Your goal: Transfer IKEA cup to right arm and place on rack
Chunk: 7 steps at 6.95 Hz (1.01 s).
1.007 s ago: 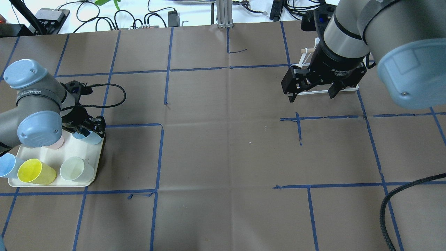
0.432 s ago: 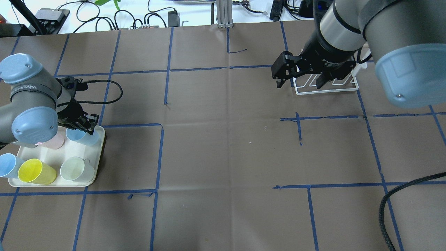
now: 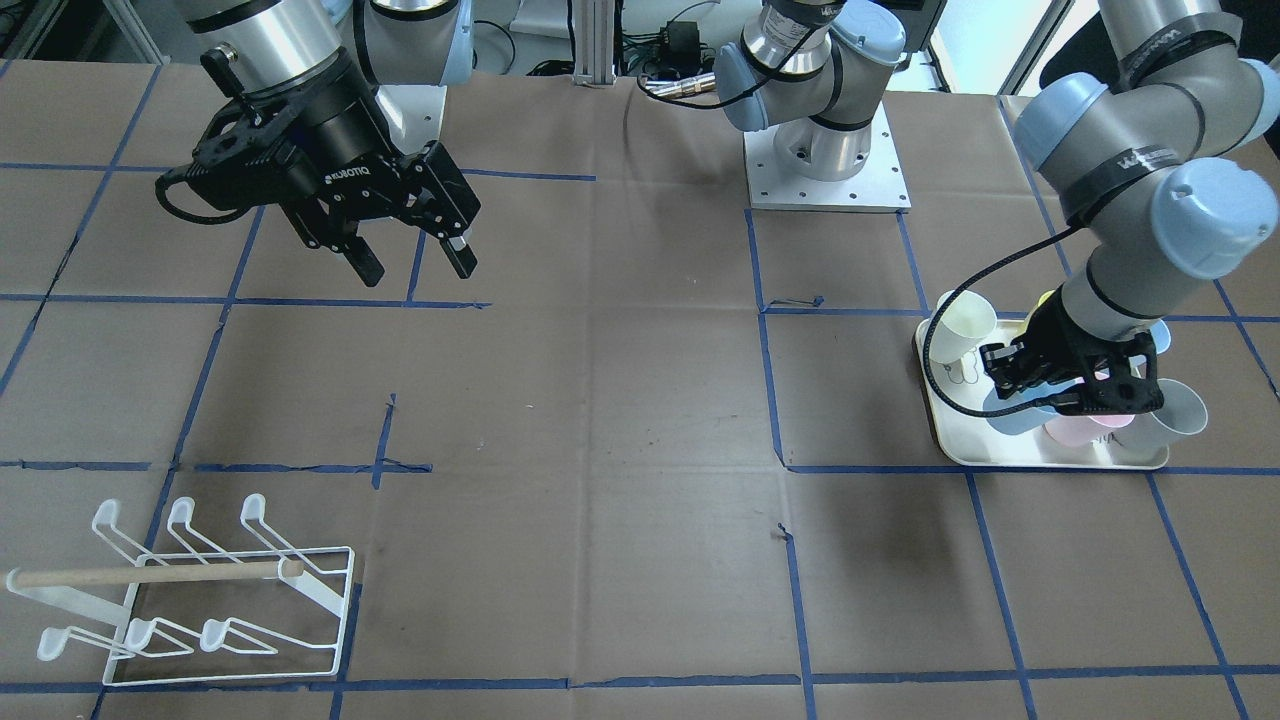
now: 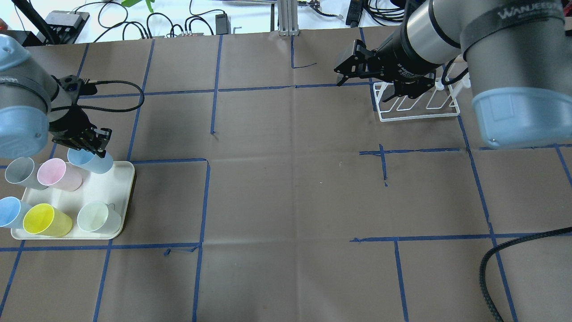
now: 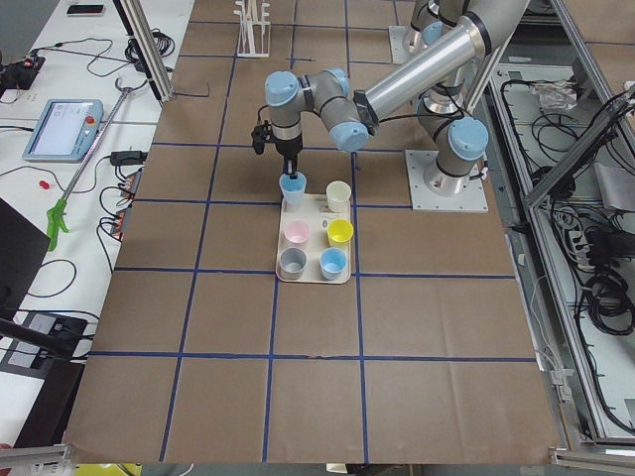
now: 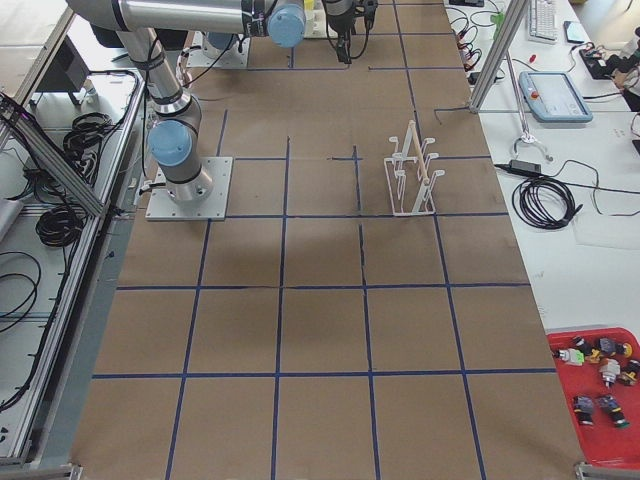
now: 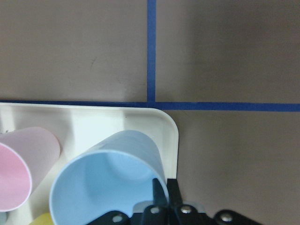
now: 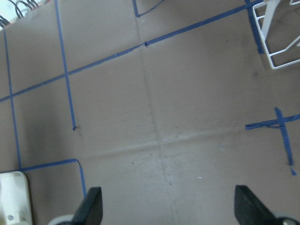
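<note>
Left gripper (image 7: 163, 196) pinched light-blue cup (image 4: 91, 162) by its rim over cream tray (image 4: 120, 197) corner. Right gripper (image 3: 417, 272) fingers spread, hovering apart from white wire rack (image 3: 330, 590).

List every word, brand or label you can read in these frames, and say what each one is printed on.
"ROBOTIQ": white letters on the body of the right gripper, front-facing view.
"WAN...": white capitals on the dark band around the right arm, overhead view; the remaining letters are unclear.
Dark band on the left arm: white lettering, too blurred to read.
Small white print on the right gripper in the overhead view: too small to read.
</note>
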### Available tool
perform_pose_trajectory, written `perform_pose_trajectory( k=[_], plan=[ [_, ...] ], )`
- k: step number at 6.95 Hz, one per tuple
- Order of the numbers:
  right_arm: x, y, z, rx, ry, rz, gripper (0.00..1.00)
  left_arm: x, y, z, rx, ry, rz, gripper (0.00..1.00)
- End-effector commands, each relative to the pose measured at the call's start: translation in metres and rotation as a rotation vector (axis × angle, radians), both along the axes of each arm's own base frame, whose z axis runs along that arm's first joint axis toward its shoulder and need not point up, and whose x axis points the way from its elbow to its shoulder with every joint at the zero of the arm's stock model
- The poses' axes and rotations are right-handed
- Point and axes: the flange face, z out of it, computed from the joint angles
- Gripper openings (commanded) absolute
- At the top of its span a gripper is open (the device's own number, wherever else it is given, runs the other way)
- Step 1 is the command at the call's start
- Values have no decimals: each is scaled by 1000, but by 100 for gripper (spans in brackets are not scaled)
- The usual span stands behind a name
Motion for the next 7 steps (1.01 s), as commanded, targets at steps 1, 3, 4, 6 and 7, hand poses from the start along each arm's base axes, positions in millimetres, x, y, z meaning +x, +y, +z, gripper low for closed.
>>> perform_pose_trajectory(
  k=[1,3,4,6,7],
  plan=[
    [-3,3,-34,-44,-201,-111,100,1,-16,87,16,15,-2,0],
    [5,15,-43,-50,-418,-284,100,-7,-24,151,-3,43,-12,0],
    [8,20,-41,-13,-486,-344,100,-18,-30,162,-30,64,-28,0],
    [3,17,-32,-45,-521,-362,100,-43,-52,153,-153,163,-74,0],
    [-12,9,-31,-60,-516,-395,100,-54,-66,143,-205,190,-96,0]
  ],
)
